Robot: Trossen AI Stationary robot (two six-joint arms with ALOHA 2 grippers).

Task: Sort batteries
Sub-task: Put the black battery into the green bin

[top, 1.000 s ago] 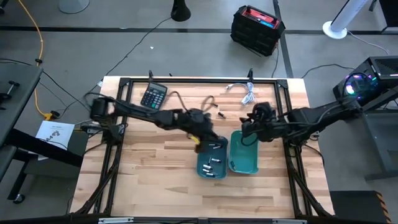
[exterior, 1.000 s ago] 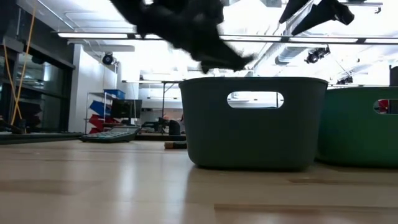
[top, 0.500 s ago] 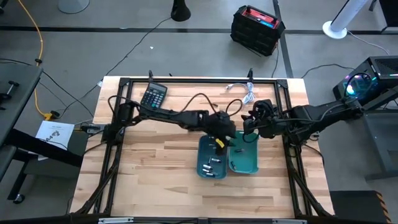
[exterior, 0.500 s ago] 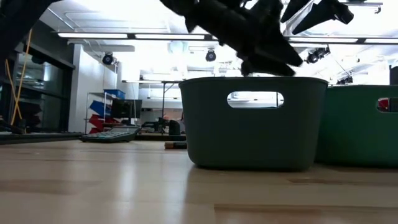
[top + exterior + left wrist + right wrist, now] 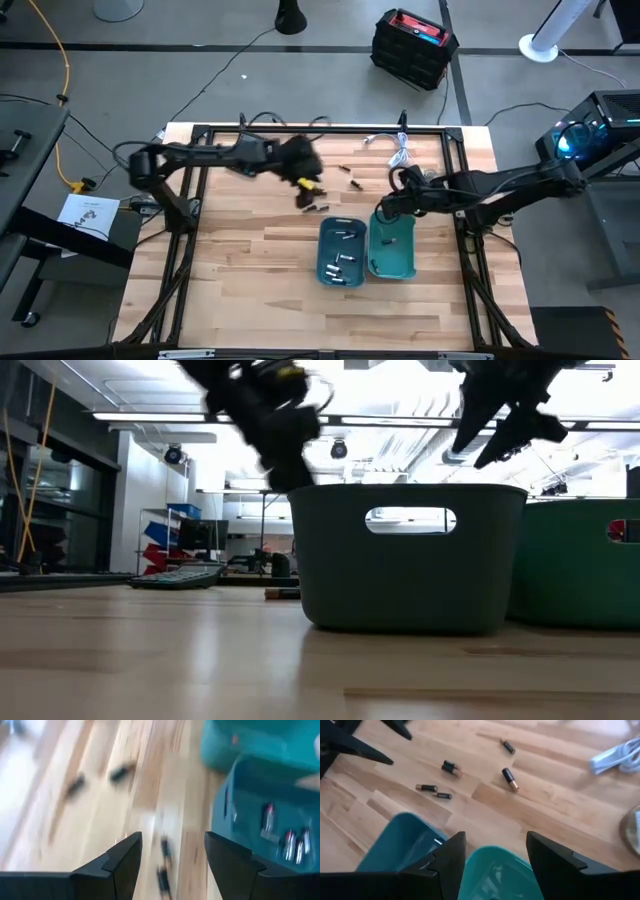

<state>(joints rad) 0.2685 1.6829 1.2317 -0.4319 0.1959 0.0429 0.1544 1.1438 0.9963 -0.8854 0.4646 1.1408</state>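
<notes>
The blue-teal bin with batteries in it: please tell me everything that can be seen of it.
The blue-teal plastic bin is a rectangular open-topped tub with rounded corners and an oval handle slot in its end wall. It stands upright on the light wooden table, close beside a greener bin of similar shape. Several small silvery batteries lie on its floor. No claw touches it.

The left arm reaches in from its own side, its links nearly level, and its tool point(image 5: 303, 172) hangs at the far end, fingers point(image 5: 125, 857) spread apart with nothing between them. The right arm stretches in from the opposite side, elbow raised, its tool point(image 5: 385, 208) well apart from the left tool, and its fingers point(image 5: 451, 854) also stand parted and empty.
</notes>
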